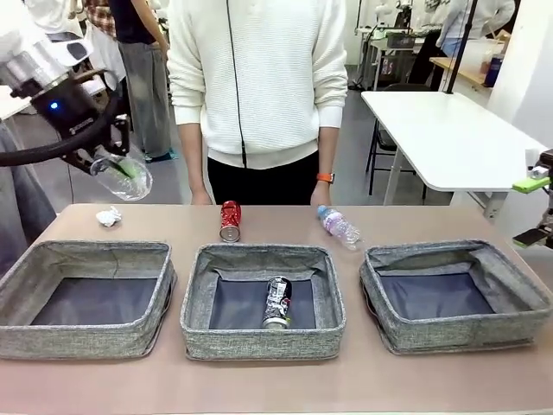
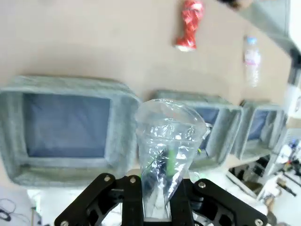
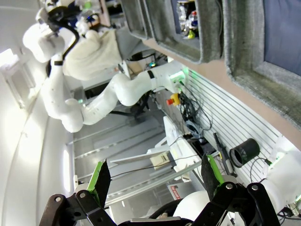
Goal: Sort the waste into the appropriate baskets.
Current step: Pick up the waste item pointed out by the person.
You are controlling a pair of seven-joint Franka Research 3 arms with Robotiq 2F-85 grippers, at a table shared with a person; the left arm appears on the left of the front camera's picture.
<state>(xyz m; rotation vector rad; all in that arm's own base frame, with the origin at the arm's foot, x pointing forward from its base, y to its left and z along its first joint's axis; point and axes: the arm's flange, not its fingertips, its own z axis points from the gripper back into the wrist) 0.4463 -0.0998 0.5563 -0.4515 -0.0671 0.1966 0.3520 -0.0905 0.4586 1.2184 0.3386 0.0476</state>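
Note:
My left gripper point(image 1: 111, 164) hangs high above the table's far left, shut on a clear plastic container point(image 1: 123, 177). The left wrist view shows the crumpled container point(image 2: 167, 146) pinched between the black fingers point(image 2: 132, 200), over the left basket point(image 2: 66, 84). A white paper ball point(image 1: 109, 216), a red can point(image 1: 230, 220) and a blue-capped bottle point(image 1: 339, 226) lie on the table behind the baskets. A black-and-silver can point(image 1: 277, 303) lies in the middle basket point(image 1: 259, 335). At the far right edge my right gripper point(image 1: 534, 210) is open and holds nothing; its green pads point(image 3: 101, 176) stand wide apart.
The left basket point(image 1: 86, 252) and the right basket point(image 1: 449, 333) hold nothing. A person in a white sweater point(image 1: 257, 78) stands at the far side with both hands near the table edge. A white table point(image 1: 449, 130) is behind on the right.

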